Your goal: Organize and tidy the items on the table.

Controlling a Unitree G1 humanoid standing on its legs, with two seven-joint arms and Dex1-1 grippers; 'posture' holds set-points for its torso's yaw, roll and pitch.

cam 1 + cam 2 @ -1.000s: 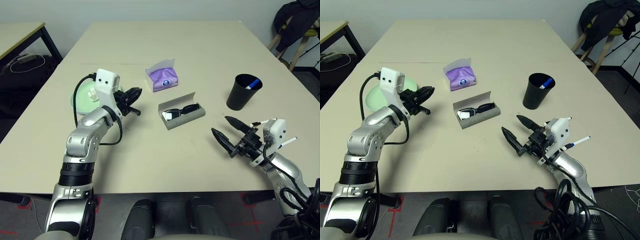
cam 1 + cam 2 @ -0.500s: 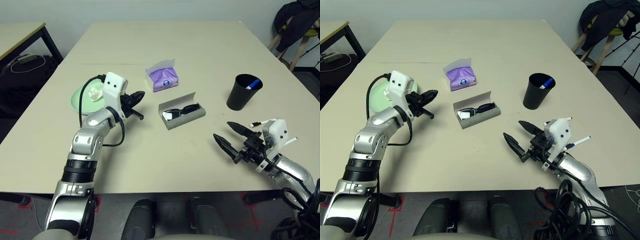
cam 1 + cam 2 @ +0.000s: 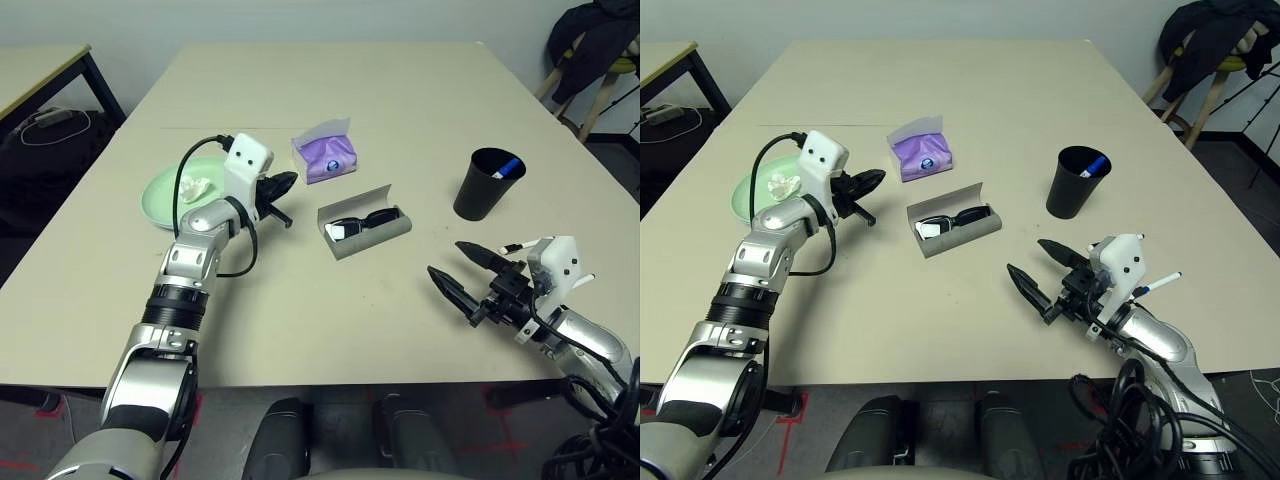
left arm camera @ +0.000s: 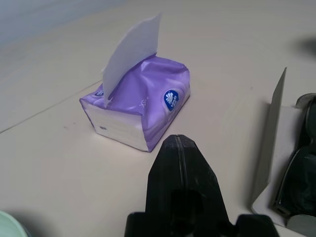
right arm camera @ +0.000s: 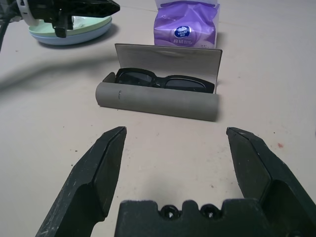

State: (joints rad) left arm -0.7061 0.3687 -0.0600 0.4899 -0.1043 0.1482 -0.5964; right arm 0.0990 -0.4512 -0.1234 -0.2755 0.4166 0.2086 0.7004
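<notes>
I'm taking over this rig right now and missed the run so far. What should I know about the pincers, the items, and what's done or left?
Left pincer: shut, empty, hovering between the green plate and the purple tissue pack, pointing toward the pack.
Right pincer: open, empty, near the table's front edge, facing the glasses case.
Done: crumpled tissue lies on the plate; sunglasses sit in the case; a marker stands in the black cup.
Left: case lid is still open; tissue pack sits loose mid-table.
</notes>
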